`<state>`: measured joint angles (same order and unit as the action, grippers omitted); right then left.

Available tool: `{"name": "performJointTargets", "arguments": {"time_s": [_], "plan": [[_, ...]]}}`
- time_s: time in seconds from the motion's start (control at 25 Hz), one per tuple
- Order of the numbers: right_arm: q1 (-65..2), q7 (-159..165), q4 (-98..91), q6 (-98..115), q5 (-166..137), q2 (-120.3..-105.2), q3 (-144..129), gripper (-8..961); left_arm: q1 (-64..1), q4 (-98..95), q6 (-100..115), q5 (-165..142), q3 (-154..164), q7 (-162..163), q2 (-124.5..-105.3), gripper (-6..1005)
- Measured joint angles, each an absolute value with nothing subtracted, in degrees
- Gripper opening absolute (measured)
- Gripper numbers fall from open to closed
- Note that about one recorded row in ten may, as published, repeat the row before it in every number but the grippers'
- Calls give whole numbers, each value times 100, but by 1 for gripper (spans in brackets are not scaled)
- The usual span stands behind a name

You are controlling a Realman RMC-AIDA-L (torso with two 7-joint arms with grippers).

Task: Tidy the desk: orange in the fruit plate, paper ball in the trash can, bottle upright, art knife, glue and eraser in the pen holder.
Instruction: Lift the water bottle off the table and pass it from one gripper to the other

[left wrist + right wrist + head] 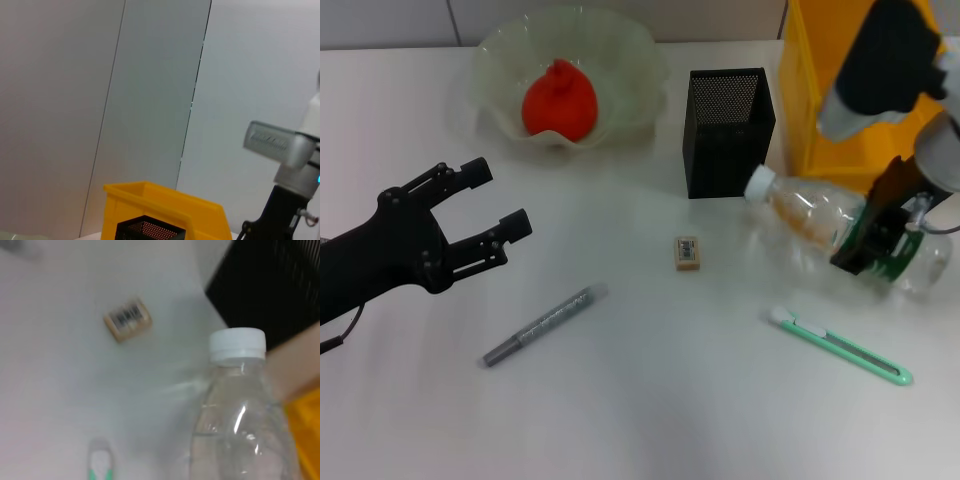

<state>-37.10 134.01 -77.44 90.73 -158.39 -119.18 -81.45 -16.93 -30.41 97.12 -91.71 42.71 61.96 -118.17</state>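
Bottle (840,232) lying tilted beside trash can (820,90), clamped at label by right gripper (868,243) (left gripper (490,205) spread open, idle), likely to slip or knock pen holder (727,130) when swung upright.

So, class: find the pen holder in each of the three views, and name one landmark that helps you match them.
Head view: pen holder at top centre, beside the trash can.
Left wrist view: only its rim, in front of the trash can.
Right wrist view: dark mesh behind the bottle cap.
Shared landmark: the yellow trash can.
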Motion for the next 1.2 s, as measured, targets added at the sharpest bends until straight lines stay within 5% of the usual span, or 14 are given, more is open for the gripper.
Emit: {"name": "performJointTargets", "arguments": {"time_s": [0.28, 0.64, 1.2], "plan": [[-2628, 12479, -9576, 9518, -14135, -11931, -7620, 753, -1918, -3063, 9712, -9150, 4272, 6523, -11813, 860], [-2110, 10825, -9118, 9022, -11861, -11932, -7207, 753, -2451, -3192, 9784, -9165, 4289, 7359, -11784, 859], [-2679, 9149, -6973, 8063, -10557, -11928, -7263, 753, -2711, -3279, 10059, -9188, 4331, 7530, -11773, 855]]}}
